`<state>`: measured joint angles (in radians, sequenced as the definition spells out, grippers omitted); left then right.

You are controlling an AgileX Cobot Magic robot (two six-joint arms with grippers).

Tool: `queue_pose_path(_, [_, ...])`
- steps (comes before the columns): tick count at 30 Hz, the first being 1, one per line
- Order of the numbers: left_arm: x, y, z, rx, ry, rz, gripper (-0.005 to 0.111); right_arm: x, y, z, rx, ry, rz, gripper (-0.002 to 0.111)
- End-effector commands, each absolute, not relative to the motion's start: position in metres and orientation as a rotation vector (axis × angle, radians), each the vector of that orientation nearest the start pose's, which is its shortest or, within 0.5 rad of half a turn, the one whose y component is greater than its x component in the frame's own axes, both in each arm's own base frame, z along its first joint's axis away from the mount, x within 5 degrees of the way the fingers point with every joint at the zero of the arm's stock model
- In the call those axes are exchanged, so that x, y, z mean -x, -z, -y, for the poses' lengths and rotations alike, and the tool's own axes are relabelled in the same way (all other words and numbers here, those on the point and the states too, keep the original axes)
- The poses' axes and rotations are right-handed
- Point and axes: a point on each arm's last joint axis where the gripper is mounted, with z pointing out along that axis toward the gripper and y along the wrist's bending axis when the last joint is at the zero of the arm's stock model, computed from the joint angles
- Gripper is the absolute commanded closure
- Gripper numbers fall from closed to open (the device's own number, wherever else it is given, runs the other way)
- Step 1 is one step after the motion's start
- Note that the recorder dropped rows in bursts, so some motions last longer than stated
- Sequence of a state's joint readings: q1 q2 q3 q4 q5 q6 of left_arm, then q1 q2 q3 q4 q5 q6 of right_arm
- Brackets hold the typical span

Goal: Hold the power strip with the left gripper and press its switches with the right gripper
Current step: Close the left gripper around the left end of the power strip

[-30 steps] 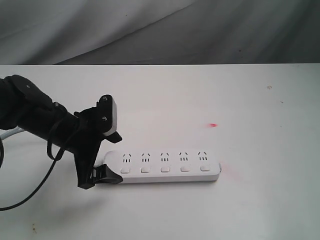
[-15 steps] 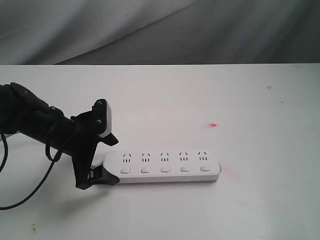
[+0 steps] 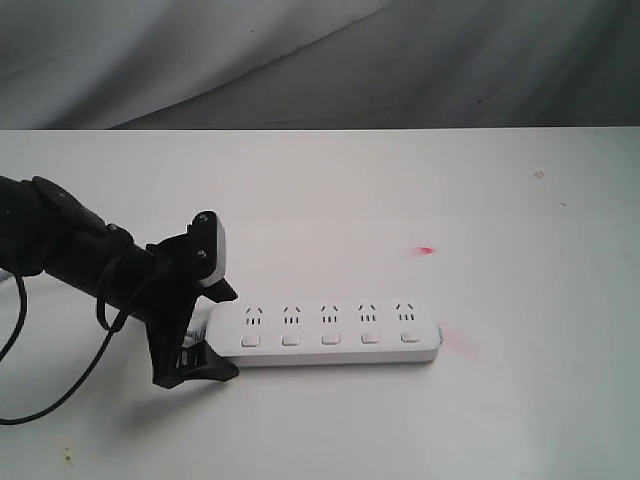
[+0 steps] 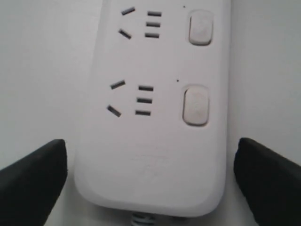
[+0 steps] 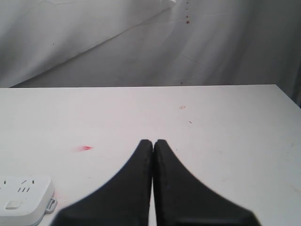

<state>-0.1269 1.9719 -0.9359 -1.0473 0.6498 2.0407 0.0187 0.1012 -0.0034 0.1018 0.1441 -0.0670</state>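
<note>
Two black fingers (image 4: 35, 176) of the left gripper (image 3: 215, 328) stand spread wide, one on each side of the cable end of the power strip (image 3: 335, 333). A gap shows on both sides, so nothing is gripped. The strip lies flat on the white table (image 3: 400, 200), its five switches (image 3: 330, 339) running away from that gripper. The right gripper (image 5: 153, 143) is pinched closed and empty, clear of the strip's far end.
</note>
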Motion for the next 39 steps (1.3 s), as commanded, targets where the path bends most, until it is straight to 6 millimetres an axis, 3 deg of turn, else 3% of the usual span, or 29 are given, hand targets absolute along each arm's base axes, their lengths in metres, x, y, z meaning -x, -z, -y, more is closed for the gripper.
queue_pose_path(1, [-0.3203,-0.1032,0.0846,-1.561,0.530,-2.092,0.018,-0.0637,-0.1950,-0.0020,-0.015,-0.051,-1.717,0.108])
queue_pose_path(17, [-0.3199,-0.1034,0.0809,-1.579,0.547,-2.069,0.019,-0.0637,-0.1950,-0.0020,-0.015,-0.051,-1.717,0.108])
queue_pose_path(24, [-0.3196,-0.1031,0.0806,-1.585,0.546,-2.071,0.038,-0.0637,-0.1950,-0.0020,-0.015,-0.051,-1.717,0.108])
queue_pose_path(39, [-0.3196,-0.1031,0.0806,-1.589,0.544,-2.066,0.039,-0.0637,-0.1950,-0.0020,-0.015,-0.051,-1.717,0.108])
